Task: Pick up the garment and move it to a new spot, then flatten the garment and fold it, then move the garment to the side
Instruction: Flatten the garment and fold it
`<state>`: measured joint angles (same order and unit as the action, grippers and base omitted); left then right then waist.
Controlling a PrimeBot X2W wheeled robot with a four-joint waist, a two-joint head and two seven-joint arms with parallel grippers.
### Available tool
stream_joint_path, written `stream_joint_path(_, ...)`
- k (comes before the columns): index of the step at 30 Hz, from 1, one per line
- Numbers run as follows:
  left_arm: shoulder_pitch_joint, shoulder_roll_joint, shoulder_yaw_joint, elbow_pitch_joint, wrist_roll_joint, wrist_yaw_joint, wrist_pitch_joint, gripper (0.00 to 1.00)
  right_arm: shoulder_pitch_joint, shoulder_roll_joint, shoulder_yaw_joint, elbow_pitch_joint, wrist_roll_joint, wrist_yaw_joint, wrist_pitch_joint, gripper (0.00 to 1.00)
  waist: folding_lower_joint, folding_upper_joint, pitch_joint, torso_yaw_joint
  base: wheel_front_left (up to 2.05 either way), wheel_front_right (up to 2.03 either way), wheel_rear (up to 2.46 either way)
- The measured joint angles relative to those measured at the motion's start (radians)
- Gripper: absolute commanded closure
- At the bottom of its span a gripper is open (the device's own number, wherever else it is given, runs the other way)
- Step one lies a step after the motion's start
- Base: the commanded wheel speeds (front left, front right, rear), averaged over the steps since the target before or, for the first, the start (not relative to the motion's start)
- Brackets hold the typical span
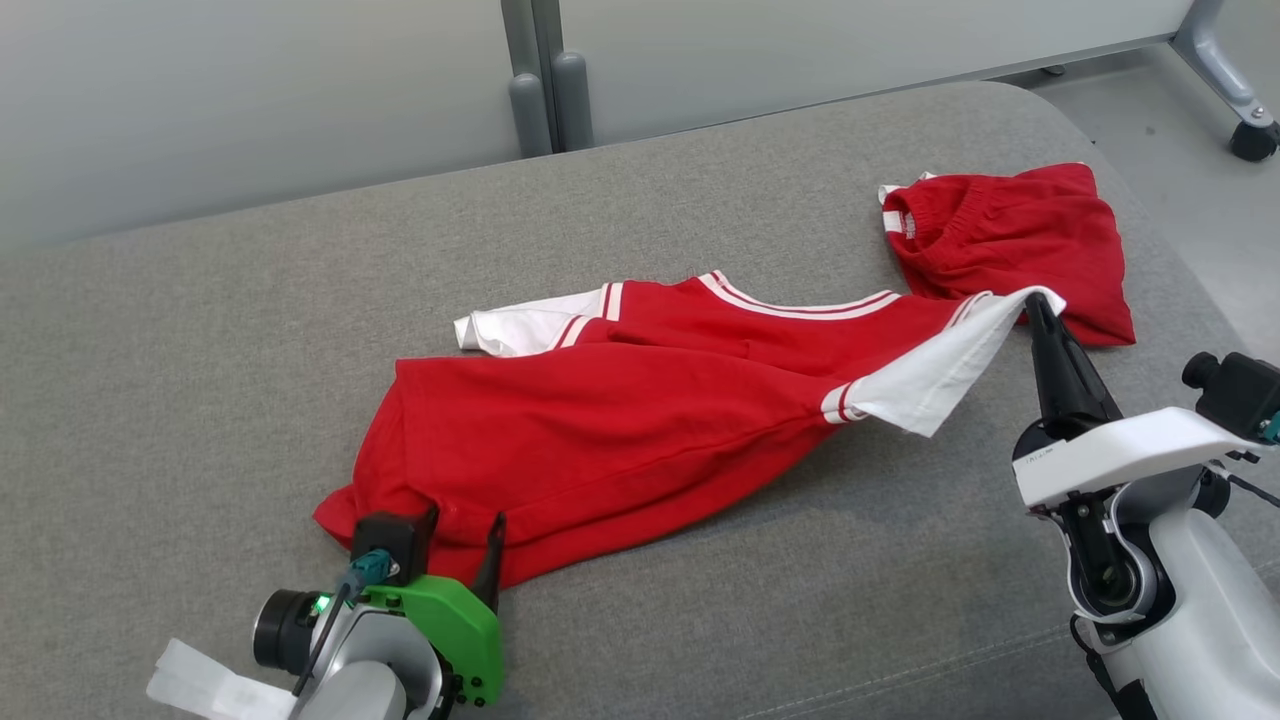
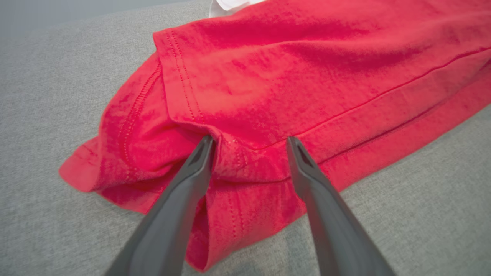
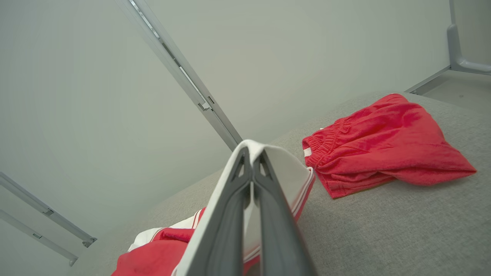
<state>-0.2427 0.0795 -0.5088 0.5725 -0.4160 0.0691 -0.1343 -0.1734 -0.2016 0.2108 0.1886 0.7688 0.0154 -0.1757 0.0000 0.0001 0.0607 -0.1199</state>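
From the head view, the grey surface (image 1: 200,350) has plenty of bare room to the left of and in front of the garment (image 1: 620,420), a red shirt with white sleeves lying crumpled across the middle. The surface's rounded far-right corner is taken up by red shorts (image 1: 1010,245), which lie just beside the shirt's shoulder. The left gripper (image 1: 465,520) sits low at the shirt's near-left hem corner, fingers apart. The right gripper (image 1: 1035,308) points up and away, pinching the tip of a white sleeve (image 1: 940,375) raised off the surface. In the left wrist view, the left gripper (image 2: 250,140) is open, its two tips pressed against the doubled hem of the garment (image 2: 307,76), a fold of cloth between them and bare surface (image 2: 46,76) to either side. In the right wrist view, the right gripper (image 3: 253,153) is closed on the sleeve (image 3: 284,168), which drapes over its fingers. The shorts (image 3: 383,142) lie ahead to the right, with open surface (image 3: 383,230) before them.
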Motion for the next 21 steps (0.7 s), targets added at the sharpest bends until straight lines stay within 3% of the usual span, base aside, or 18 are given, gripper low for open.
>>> stream_joint_path(2, -0.003, -0.001, 0.001, 0.004, -0.002, -0.005, 0.0, 0.83, 0.0, 0.0, 0.0, -0.003, 0.0, -0.001, 0.0, 1.0, 0.0, 0.0, 0.001, 0.001, 0.0, 0.0, 0.0)
stream_joint_path(3, -0.003, -0.001, 0.001, 0.011, -0.002, -0.012, -0.007, 1.0, 0.0, 0.0, 0.0, -0.005, 0.0, -0.001, 0.0, 1.0, 0.0, 0.0, 0.001, 0.003, 0.0, 0.0, 0.0)
stream_joint_path(14, -0.014, -0.006, 0.008, 0.073, -0.013, -0.016, -0.016, 1.0, 0.001, 0.0, 0.012, -0.013, -0.001, -0.001, 0.0, 1.0, 0.0, 0.0, -0.004, 0.01, 0.0, 0.0, 0.0)
stream_joint_path(21, -0.05, -0.029, 0.097, 0.011, -0.12, -0.035, -0.088, 1.0, -0.001, -0.002, 0.007, -0.044, -0.003, 0.009, -0.02, 1.0, 0.0, -0.0001, -0.015, 0.01, 0.0, 0.0, 0.0)
